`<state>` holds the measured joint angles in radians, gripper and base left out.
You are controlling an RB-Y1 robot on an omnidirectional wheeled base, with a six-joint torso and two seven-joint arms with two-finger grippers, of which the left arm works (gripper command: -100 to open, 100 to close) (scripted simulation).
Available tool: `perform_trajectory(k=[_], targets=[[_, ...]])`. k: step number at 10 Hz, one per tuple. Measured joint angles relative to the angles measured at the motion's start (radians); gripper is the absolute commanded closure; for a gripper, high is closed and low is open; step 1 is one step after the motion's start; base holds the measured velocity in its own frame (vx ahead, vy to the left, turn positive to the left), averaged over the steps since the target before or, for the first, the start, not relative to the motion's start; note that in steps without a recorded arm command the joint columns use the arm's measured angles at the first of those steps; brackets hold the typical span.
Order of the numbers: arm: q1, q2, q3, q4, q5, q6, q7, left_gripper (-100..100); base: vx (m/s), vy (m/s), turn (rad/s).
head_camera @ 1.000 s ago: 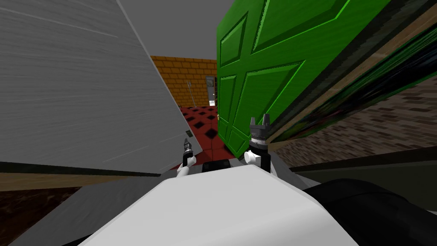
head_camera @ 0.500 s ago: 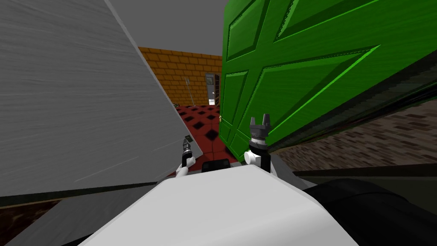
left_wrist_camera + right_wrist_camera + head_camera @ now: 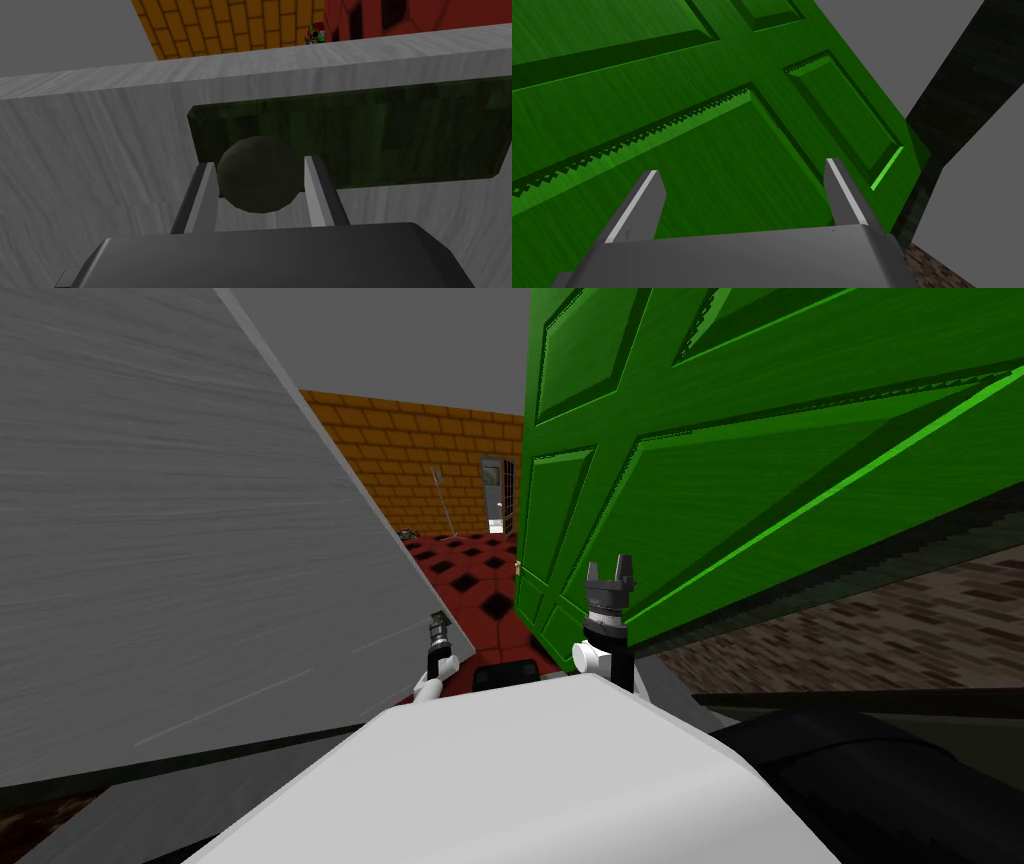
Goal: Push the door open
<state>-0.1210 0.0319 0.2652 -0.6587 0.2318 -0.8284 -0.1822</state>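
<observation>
While the head view slants everything, read the green panelled door (image 3: 760,438) as upright: its long axis runs floor to ceiling, and the lean is the camera's. It stands ajar on your right, with its panelled face toward you, its free edge toward the gap and its hinge side away to the right. Between that edge and the grey slab (image 3: 150,538) on your left, a red-and-black chequered floor (image 3: 470,578) and an orange brick wall (image 3: 420,458) show through. Your right gripper (image 3: 612,565) points at the door's lower part, near the free edge. It is probably placed there because a push far from the hinge gives the most leverage. Your left gripper (image 3: 438,626) sits at the slab's near edge.

Left wrist view: the fingers are closed in on a dark round knob (image 3: 260,175), one blade pressing each side. The knob stands off a dark green plate (image 3: 390,130) set in the grey slab. Judgement: this hold may steady you, but its part in the push is unclear.

Right wrist view: the blades are spread wide and hold nothing, with their tips aimed mainly at a large sunken panel, only the right one near the flat beside it. You cannot tell whether they touch the door's face. Spread blades suit a push, which needs no grasp, only a bearing surface.
</observation>
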Motion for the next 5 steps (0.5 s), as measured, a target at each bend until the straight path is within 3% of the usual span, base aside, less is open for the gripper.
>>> perform_trajectory(k=[3, 5], targets=[[0.002, -0.001, -0.001, 0.002, 0.000, 0.002, 0.000, 100, -0.006, -0.002, 0.000], [0.003, -0.004, -0.004, 0.010, 0.003, 0.003, -0.003, 100, 0.129, 0.048, 0.078]])
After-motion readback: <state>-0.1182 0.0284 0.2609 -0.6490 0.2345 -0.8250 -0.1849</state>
